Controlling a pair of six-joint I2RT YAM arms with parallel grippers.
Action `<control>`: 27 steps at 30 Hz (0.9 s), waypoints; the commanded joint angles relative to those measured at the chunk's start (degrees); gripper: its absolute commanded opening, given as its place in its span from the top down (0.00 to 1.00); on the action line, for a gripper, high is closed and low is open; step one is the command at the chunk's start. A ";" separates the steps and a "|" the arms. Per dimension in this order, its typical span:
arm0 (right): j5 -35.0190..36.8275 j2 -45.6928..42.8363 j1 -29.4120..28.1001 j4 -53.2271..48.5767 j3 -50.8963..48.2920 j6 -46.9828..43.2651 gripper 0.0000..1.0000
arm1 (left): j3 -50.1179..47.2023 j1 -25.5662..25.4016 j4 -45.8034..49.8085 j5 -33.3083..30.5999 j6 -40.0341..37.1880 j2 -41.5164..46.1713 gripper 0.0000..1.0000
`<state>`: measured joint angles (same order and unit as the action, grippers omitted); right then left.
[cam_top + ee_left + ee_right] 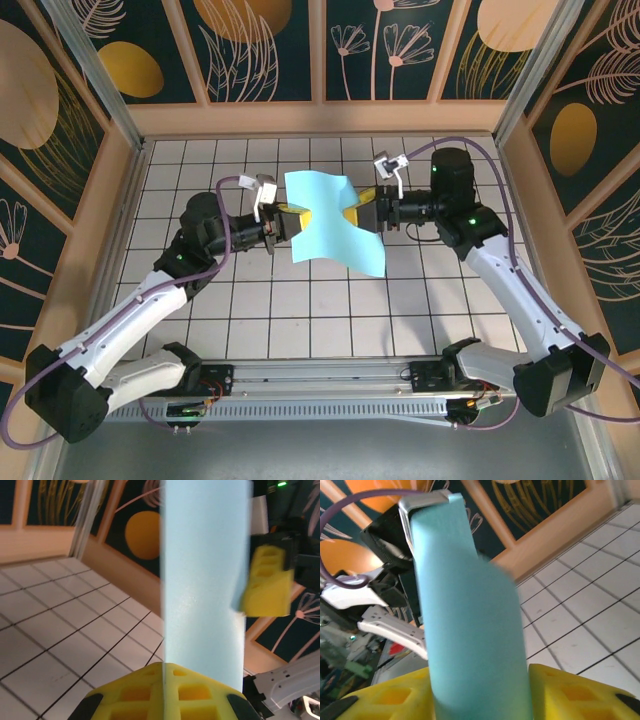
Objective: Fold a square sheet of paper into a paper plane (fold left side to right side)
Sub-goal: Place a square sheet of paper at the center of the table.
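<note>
While paper (335, 225) hangs, floral walls (270, 50) ring tiles (300, 300).

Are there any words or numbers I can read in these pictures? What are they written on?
There is no text to read anywhere here.
The square sheet of paper: plain blue, with nothing written on it.
The walls: only drawn leaves, flowers and orange circles, with no letters or numbers.
</note>
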<state>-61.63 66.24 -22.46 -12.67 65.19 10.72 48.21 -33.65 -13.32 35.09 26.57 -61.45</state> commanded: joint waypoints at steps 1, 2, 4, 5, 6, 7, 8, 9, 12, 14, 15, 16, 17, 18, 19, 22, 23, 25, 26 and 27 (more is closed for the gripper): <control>4.53 -2.18 2.23 1.69 -0.97 2.18 0.43 | 1.36 0.18 6.18 -4.52 2.09 -3.48 1.00; 5.36 -2.26 3.14 2.19 -1.76 3.03 0.40 | 1.13 0.16 6.91 -5.12 2.80 -4.92 1.00; 6.81 -2.19 4.67 3.17 -3.19 4.44 0.36 | 0.44 0.16 7.63 -6.19 4.24 -7.72 1.00; 7.85 -2.00 5.45 3.48 -3.91 5.34 0.34 | 0.10 0.21 7.86 -6.65 4.96 -9.29 1.00; 8.82 -1.88 6.16 4.01 -4.79 6.29 0.32 | -0.09 0.21 8.15 -6.81 5.39 -10.85 1.00; 9.84 -1.70 6.57 4.60 -5.67 7.02 0.31 | -0.29 0.19 8.64 -7.02 5.72 -12.24 1.00; 11.69 -1.52 6.88 4.53 -6.45 7.60 0.30 | -0.29 0.26 9.51 -7.43 5.78 -13.73 1.00; 13.23 -1.15 7.10 4.27 -7.05 7.66 0.29 | -0.45 0.19 9.88 -7.54 5.86 -15.27 1.00; 16.63 -0.26 7.08 5.08 -9.23 9.19 0.29 | -1.25 0.29 10.40 -7.69 6.04 -19.56 1.00; 18.74 -0.08 7.08 6.93 -11.56 11.37 0.30 | -1.03 0.23 11.69 -7.88 5.66 -22.91 1.00; 19.66 0.10 7.13 8.23 -13.02 12.87 0.32 | -0.70 0.25 12.71 -8.38 5.47 -24.58 1.00; 20.27 0.35 7.02 9.15 -14.33 14.00 0.36 | -0.37 0.24 13.69 -8.98 5.23 -26.15 1.00; 21.29 0.94 6.93 9.53 -15.70 14.99 0.40 | 0.09 0.26 15.06 -9.89 4.74 -27.76 1.00; 22.32 1.60 6.63 9.76 -16.94 15.94 0.44 | 0.71 0.23 16.40 -10.97 4.41 -29.17 1.00; 22.89 2.29 6.48 9.92 -18.02 16.66 0.50 | 1.24 0.33 17.27 -11.78 4.19 -30.40 1.00; 24.92 5.14 4.75 10.55 -21.04 18.27 0.67 | 3.12 0.27 20.12 -14.40 3.40 -33.49 1.00; 26.02 6.27 3.85 10.45 -21.64 18.37 0.73 | 3.85 0.32 21.30 -15.08 3.03 -34.41 1.00; 28.32 8.55 1.84 10.29 -22.12 18.46 0.82 | 5.15 0.28 22.66 -16.21 2.45 -35.67 1.00; 29.47 9.95 0.66 10.28 -22.12 18.50 0.88 | 5.69 0.29 23.17 -16.64 2.11 -36.10 1.00; 30.16 11.54 -0.27 10.35 -21.96 18.59 0.94 | 6.16 0.27 23.72 -17.02 1.83 -36.37 1.00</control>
<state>-35.66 75.55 -20.43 -4.36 43.57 27.90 51.55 -33.65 6.74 20.64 30.20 -97.21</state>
